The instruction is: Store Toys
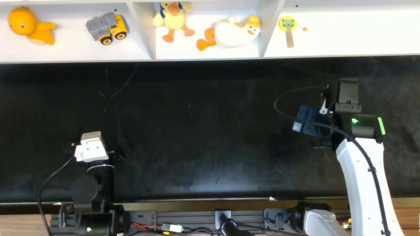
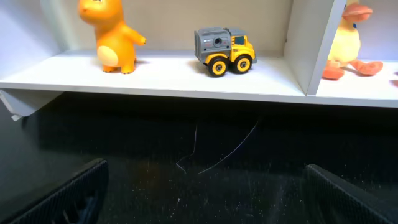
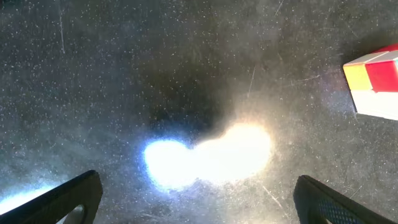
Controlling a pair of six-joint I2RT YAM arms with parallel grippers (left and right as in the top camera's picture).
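Observation:
On the white shelf (image 1: 210,52) along the far edge stand an orange dinosaur figure (image 1: 29,25), a grey and yellow toy truck (image 1: 107,27), a yellow plush duck (image 1: 173,18), a white plush duck (image 1: 230,33) and a small green and yellow toy (image 1: 288,27). A block (image 3: 375,79) with yellow, red and white faces lies on the black tabletop beside my right gripper (image 3: 198,180), which hangs open over bare table. My left gripper (image 2: 205,169) is open near the table's front left, facing the truck (image 2: 224,51) and the orange figure (image 2: 113,34).
White dividers (image 1: 146,26) split the shelf into compartments. The black tabletop (image 1: 197,124) stretches wide between the two arms. A bright glare patch (image 3: 205,155) lies on the table under the right gripper. The right arm (image 1: 359,157) stands at the right side.

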